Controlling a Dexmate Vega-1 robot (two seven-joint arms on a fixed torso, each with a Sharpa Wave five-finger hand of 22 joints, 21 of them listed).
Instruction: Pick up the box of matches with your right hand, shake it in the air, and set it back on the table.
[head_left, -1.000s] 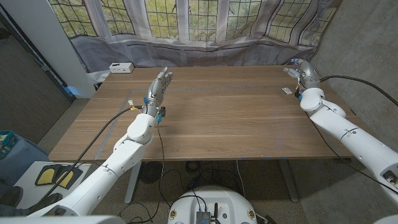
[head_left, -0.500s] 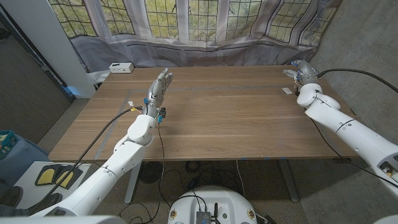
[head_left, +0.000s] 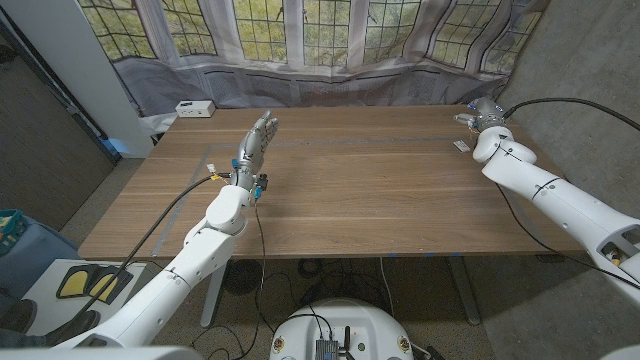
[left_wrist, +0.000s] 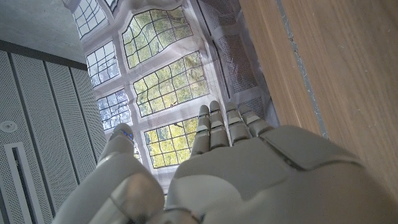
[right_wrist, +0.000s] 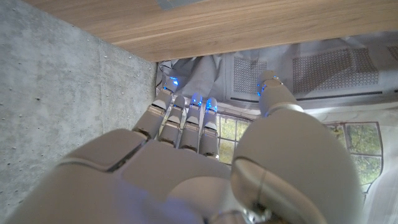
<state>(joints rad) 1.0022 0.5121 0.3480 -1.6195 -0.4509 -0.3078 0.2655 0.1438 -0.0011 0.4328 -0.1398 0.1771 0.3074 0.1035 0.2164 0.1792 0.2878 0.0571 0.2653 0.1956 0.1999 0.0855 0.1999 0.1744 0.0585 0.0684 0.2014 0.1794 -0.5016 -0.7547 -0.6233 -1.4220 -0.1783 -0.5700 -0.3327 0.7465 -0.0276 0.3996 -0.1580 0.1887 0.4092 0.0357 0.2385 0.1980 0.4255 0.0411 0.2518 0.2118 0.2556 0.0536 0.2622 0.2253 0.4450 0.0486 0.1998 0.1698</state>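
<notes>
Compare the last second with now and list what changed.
The right arm swung its elbow outward and the right hand edged toward the table's far right corner, near the matchbox. Nothing was gripped or released. The left hand, the matchbox and the white box stayed put.

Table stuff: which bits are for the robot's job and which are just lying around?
For the job: right hand; small pale box near it, likely the matches.
Just lying about: left hand, idle; white box by the far left corner.

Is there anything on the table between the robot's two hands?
In the head view, only bare wood lies between the left hand and the right hand; a small matchbox sits nearer the right hand.
</notes>
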